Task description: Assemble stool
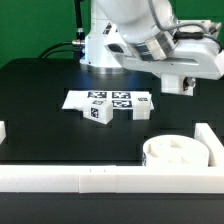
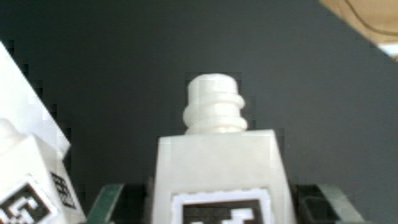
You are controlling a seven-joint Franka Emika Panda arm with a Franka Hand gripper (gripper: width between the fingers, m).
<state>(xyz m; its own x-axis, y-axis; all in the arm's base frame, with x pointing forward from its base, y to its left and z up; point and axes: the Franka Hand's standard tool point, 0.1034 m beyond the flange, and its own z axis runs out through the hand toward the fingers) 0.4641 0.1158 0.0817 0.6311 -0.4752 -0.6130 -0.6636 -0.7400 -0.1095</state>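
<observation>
Currently jaws closed on one stool leg (image 2: 217, 150), held above the black surface (image 1: 40, 110). Round seat (image 1: 176, 153) sits just beside the border rail (image 1: 100, 178); second leg (image 1: 98, 114) and third leg (image 1: 143, 108) lie by the marker board (image 1: 110, 96).

No words or numbers are legible; only black-and-white square tags (image 2: 222, 213) show, on the marker board (image 1: 110, 98), the legs and the round seat

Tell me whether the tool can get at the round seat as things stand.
Probably yes: the tool hangs higher than the seat with nothing between them. But it seems shut on a leg, so it could reach the seat, not grip it.
</observation>
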